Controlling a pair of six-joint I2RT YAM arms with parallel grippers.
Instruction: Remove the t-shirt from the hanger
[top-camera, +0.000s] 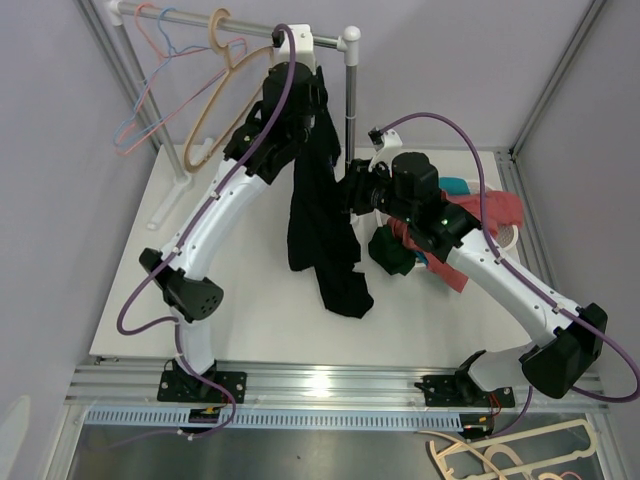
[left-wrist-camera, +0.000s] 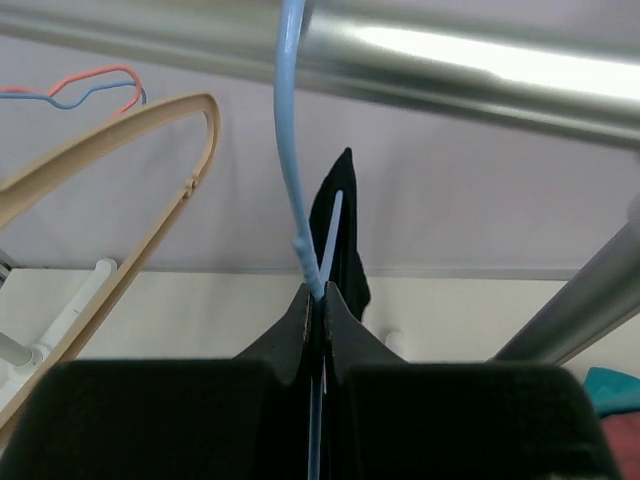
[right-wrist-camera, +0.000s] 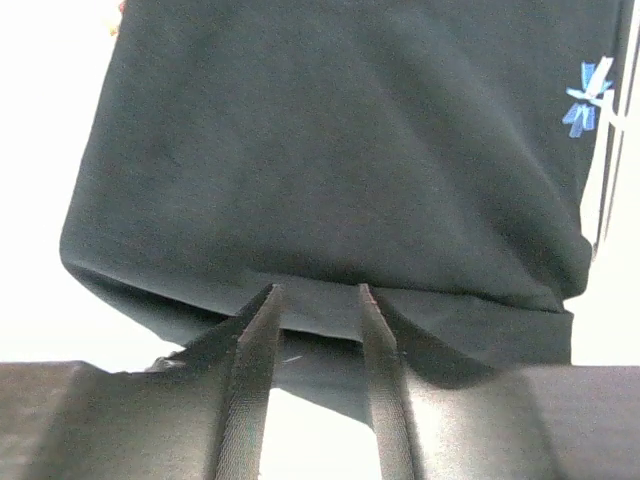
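Black tee (top-camera: 325, 220) hangs from the blue hanger (left-wrist-camera: 290, 150), whose hook runs up to the rail (left-wrist-camera: 450, 70), so the task looks barely begun: nothing is off yet, as far as I can see. The tee droops long & bunched from the rail toward the counter (top-camera: 250, 310); its lower end is near or on it, can't tell which. Left tool (left-wrist-camera: 322, 300) is up by the rail, fingers pressed together on the thin blue wire just below the hook's neck, w/ a bit of tee showing beyond, so the hanger is pinned. Right tool (right-wrist-camera: 315, 300) is at mid height beside the tee, fingers spread, tips right at a folded edge of the cloth. The wrist view doesn't show whether fabric sits btwn them or just behind; prob. not gripped yet. Done, I'd judge: hanger secured, right arm lined up on the cloth. Left to do: close on the fabric, pull the tee off both hanger shoulders, lay it on the counter. Whether one shoulder is off already is hidden by the left arm in the top view. Beige hanger (left-wrist-camera: 130, 195) sits next along the rail, apart from the blue one. A pile (top-camera: 480, 210) of other clothes lies to the right behind the right arm, not involved.
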